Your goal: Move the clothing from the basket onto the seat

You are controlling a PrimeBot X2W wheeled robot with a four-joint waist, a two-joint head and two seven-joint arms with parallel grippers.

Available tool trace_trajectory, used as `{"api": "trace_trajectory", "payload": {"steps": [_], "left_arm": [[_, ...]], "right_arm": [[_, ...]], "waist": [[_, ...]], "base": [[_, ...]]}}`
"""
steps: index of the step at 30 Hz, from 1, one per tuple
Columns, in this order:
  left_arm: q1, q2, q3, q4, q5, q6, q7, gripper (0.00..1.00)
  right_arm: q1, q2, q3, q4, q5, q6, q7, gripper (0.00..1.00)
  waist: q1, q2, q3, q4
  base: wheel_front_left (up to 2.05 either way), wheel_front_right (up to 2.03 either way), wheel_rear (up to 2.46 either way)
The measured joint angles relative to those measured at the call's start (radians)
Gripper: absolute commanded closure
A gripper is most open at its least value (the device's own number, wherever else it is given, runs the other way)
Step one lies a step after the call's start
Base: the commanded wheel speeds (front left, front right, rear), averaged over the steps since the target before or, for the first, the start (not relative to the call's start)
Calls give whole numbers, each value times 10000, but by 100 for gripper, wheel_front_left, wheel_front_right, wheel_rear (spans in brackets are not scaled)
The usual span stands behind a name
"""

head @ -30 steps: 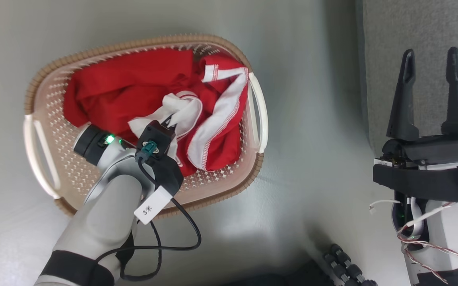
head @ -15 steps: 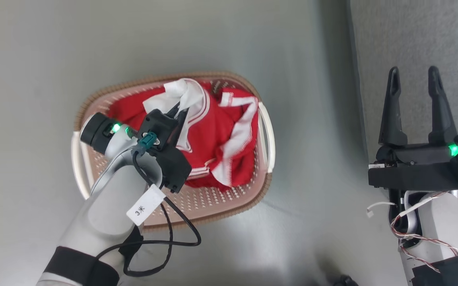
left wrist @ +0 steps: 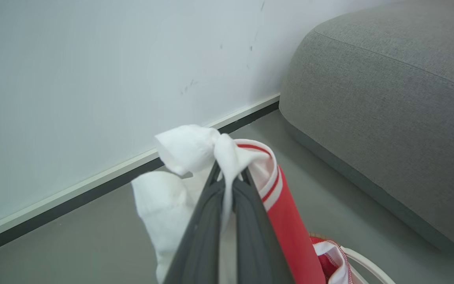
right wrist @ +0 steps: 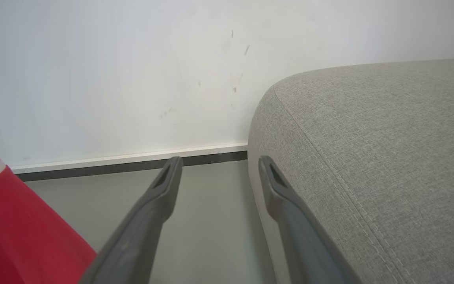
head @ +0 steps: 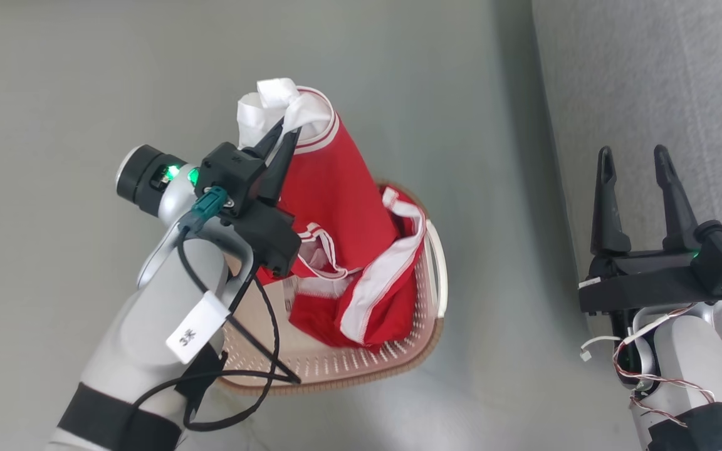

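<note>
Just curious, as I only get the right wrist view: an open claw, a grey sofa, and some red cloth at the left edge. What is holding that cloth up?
Observer: The left claw, shut on the clothing at its white-trimmed top.
Operator: Is it clear of the basket?
Observer: No. In the head view its lower end hangs down into the basket.
</note>
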Motion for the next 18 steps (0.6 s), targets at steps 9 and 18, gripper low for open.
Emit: {"api": "trace_trajectory", "payload": {"steps": [9, 18], "left_arm": [[149, 479, 247, -792, -230, -71, -2, 100], [376, 855, 257, -1099, -625, -71, -2, 100]], "right_arm": [[-7, 48, 176, 842, 4, 263, 0, 0], [147, 121, 443, 1647, 33, 518, 2, 0]], "waist": [[0, 0, -1359, 224], [1, -1, -2726, 326]], "base": [[0, 0, 0], [0, 0, 0]]}}
